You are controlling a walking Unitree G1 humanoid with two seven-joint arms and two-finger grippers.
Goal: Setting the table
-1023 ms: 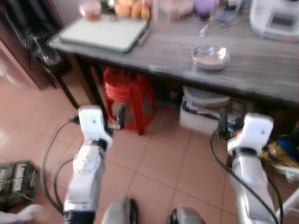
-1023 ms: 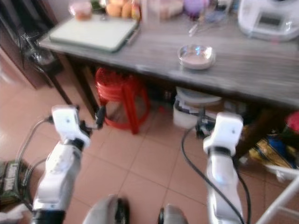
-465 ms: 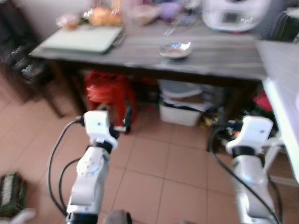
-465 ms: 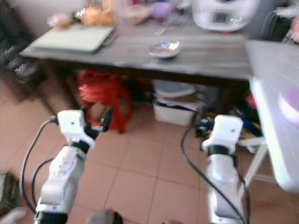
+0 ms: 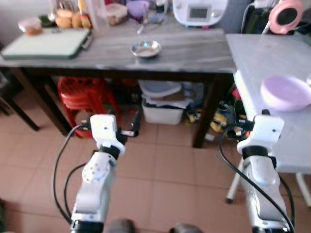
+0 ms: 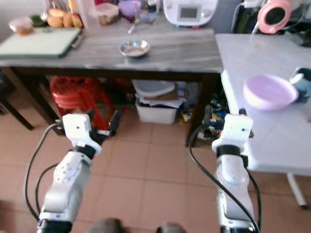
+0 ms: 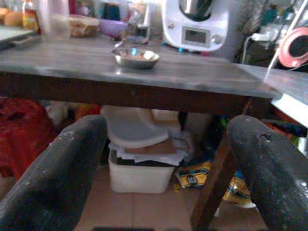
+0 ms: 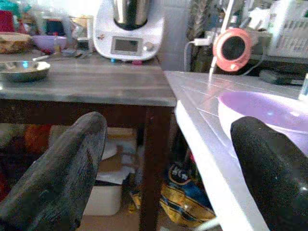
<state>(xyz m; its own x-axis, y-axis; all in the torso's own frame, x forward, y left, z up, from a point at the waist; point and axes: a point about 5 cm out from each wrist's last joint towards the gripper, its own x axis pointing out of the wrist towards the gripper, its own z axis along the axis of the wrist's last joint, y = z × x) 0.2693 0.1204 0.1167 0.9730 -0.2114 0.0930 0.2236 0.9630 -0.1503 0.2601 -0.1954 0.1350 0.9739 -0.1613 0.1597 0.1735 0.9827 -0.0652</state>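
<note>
Since a second ago the camera has swung right, bringing a white table [image 5: 272,58] into sight beside the dark wooden table [image 5: 184,48]. Both arms are raised over the tiled floor [image 5: 165,165] — left gripper [image 7: 159,159] and right gripper [image 8: 166,154] spread wide, holding nothing. A lilac bowl [image 5: 284,92] sits on the white table; a small metal bowl [image 5: 146,48] sits on the wooden one.

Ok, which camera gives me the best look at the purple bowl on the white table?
The right eye view: the purple bowl shows whole, from above, on the white table. The left eye view shows it whole too, nearer the frame edge. The right wrist view shows part of its rim, side on.
</note>
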